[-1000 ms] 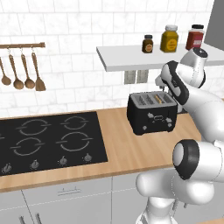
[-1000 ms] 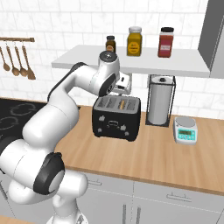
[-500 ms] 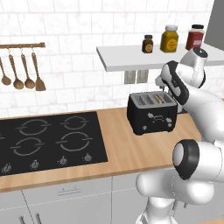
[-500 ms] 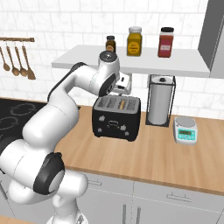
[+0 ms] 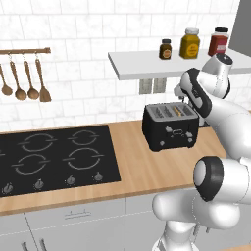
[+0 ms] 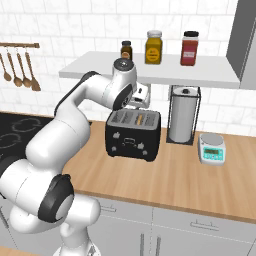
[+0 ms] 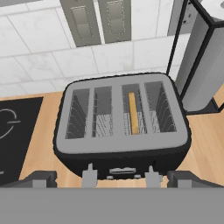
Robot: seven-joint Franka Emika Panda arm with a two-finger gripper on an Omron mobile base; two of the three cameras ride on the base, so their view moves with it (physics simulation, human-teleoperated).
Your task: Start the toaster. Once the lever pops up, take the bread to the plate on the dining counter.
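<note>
The black toaster (image 5: 169,130) (image 6: 132,135) stands on the wall-side wood counter, to the right of the hob. The hand view looks down on the toaster (image 7: 118,146), and a thin golden-brown bread slice (image 7: 133,113) (image 5: 180,111) (image 6: 141,119) sits low in its third slot from the left. My gripper (image 5: 182,93) (image 6: 140,98) (image 7: 112,180) hovers just above the toaster's front edge. It is open, its fingertips (image 7: 41,178) spread wide with nothing between them. The plate and the dining counter are out of view.
A paper-towel holder (image 6: 181,115) (image 7: 203,65) stands close to the toaster's right. A small kitchen scale (image 6: 212,148) sits further right. A shelf (image 5: 147,66) with three jars hangs right above the gripper. The black hob (image 5: 54,157) lies to the left, and utensils (image 5: 24,88) hang on the wall.
</note>
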